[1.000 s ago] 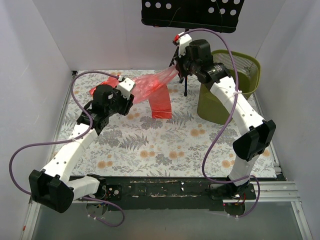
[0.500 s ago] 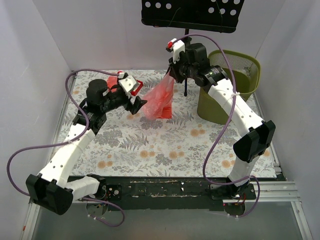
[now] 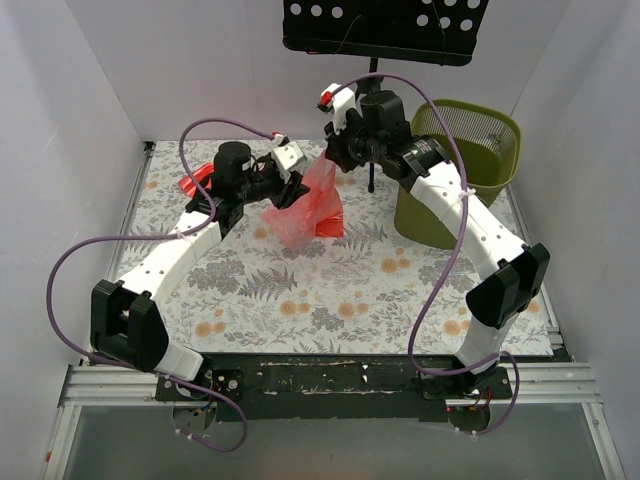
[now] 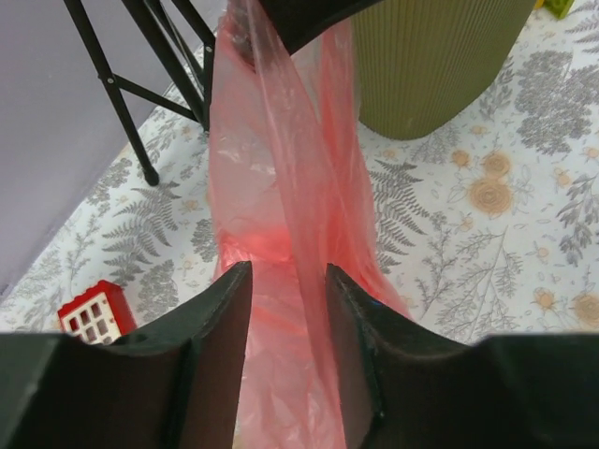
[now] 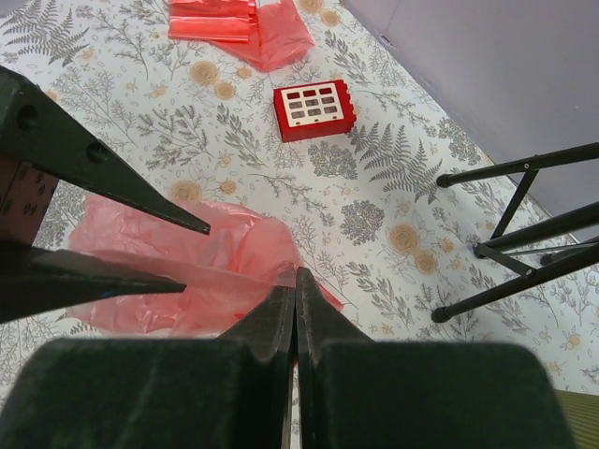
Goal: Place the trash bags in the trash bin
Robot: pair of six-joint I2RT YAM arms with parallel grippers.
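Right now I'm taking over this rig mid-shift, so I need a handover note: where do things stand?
Right hand: shut on the top of one red bag, held up left of the trash bin.
Left hand: open, straddling that bag.
Other bags lie far left on the table.
Done: no red shows in the bin.
Left: bin every bag.

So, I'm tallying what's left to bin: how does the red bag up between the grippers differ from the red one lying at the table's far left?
The held bag is lifted, its top pinched in the right gripper, the open left gripper straddling it; the far bag lies on the table untouched. The held bag hangs long and bunched; the far bag is folded flat. Both are glossy red film, outside the trash bin.
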